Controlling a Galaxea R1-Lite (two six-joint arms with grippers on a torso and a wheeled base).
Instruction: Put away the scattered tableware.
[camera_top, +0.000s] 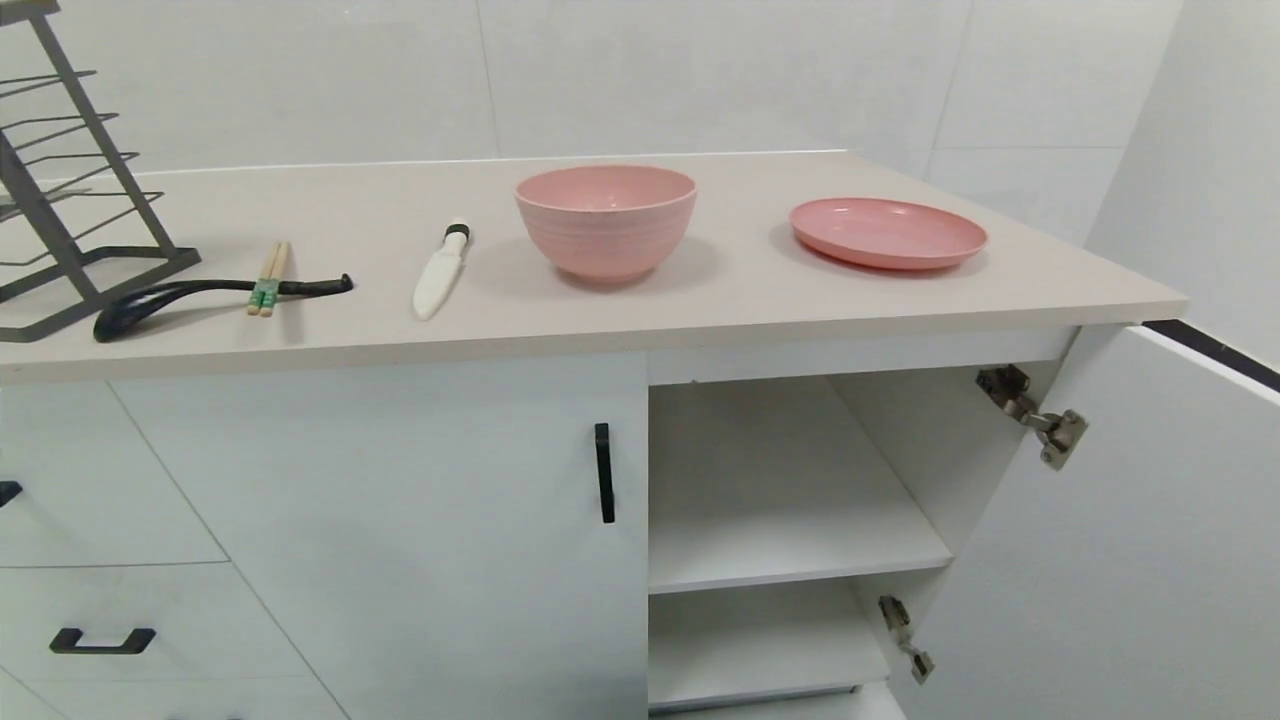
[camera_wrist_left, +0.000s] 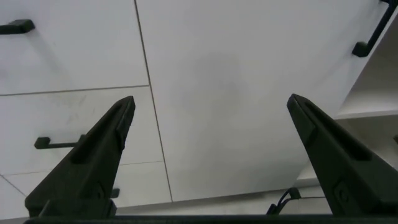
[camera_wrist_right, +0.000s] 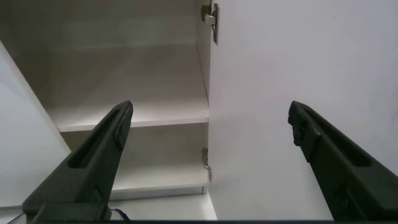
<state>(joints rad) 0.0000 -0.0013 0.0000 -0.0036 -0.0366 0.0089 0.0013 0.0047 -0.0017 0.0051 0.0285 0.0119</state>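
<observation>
- The bowl (camera_top: 606, 220) stood on the table (camera_top: 760, 295). Left of it lay the knife (camera_top: 441, 272), and farther left the chopsticks (camera_top: 268, 278) lay across the black ladle (camera_top: 200, 295). The plate (camera_top: 888, 232) sat to its right.
- Likely risk: a rim pinch could slip on the bowl's smooth, deep wall and tip it off the table edge (the flat plate offered even less lip).
- An arm could strike the open cupboard door (camera_top: 1100, 560), below and right of the bowl.
- The left tool (camera_wrist_left: 211, 102) was spread wide and empty, facing the closed door below the bowl.
- The right tool (camera_wrist_right: 208, 109) was equally wide and empty, facing the shelf (camera_wrist_right: 134, 115).
</observation>
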